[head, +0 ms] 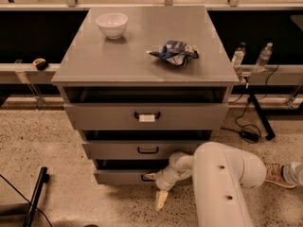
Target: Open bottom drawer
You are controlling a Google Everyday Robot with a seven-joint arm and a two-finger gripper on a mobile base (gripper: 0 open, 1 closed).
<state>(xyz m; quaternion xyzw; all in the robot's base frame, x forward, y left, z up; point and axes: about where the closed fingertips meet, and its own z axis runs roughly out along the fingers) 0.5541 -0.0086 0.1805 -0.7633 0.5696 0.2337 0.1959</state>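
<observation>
The gray cabinet has three drawer fronts. The bottom drawer (118,176) is the narrowest and lowest, with a small black loop handle (145,178) and a dark gap above it. My gripper (156,188) is at the end of the white arm (222,183), right at that handle. Its pale fingers are spread apart: one fingertip (150,176) touches the handle, the other (161,200) points down toward the floor. The drawer front's right end is hidden behind my wrist.
The middle drawer (147,149) and the top drawer with a white tag (147,116) sit above. A white bowl (111,24) and a crumpled chip bag (174,52) lie on the cabinet top. A black stand (35,195) is on the floor at left, and a person's shoe (277,174) at right.
</observation>
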